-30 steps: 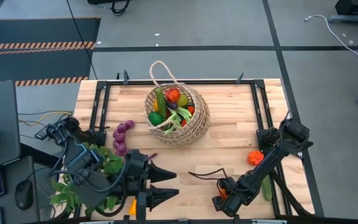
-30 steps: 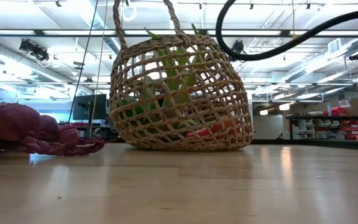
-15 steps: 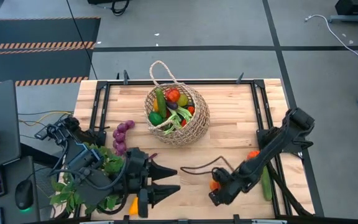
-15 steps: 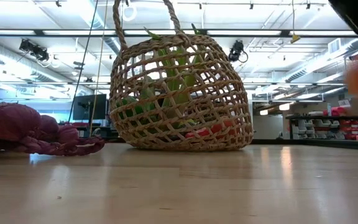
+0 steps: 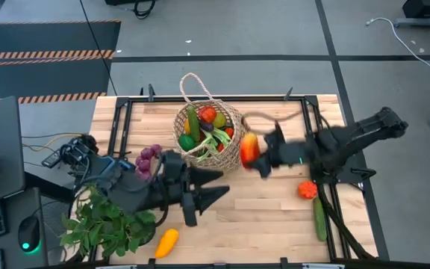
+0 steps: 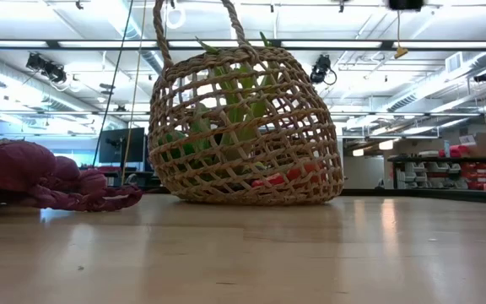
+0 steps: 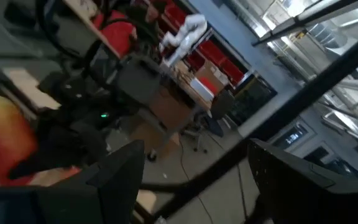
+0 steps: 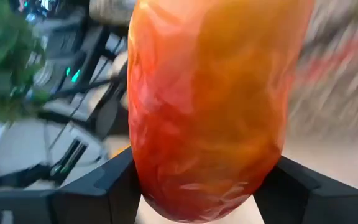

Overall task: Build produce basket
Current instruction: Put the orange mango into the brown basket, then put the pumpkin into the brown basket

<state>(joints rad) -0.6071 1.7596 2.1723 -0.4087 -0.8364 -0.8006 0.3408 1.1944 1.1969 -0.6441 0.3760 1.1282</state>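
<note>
Just beside the basket (image 5: 213,136), the right hand (image 5: 258,154) pinched an orange-red fruit (image 5: 248,148), which needed carrying above the rim before release.

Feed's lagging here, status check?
Right claw shut on orange-red fruit, beside basket. Left claw open, mid-table. Nothing blocking.

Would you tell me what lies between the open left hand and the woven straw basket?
High view: nothing; only bare wooden table separates the left hand from the round tan straw basket.
</note>
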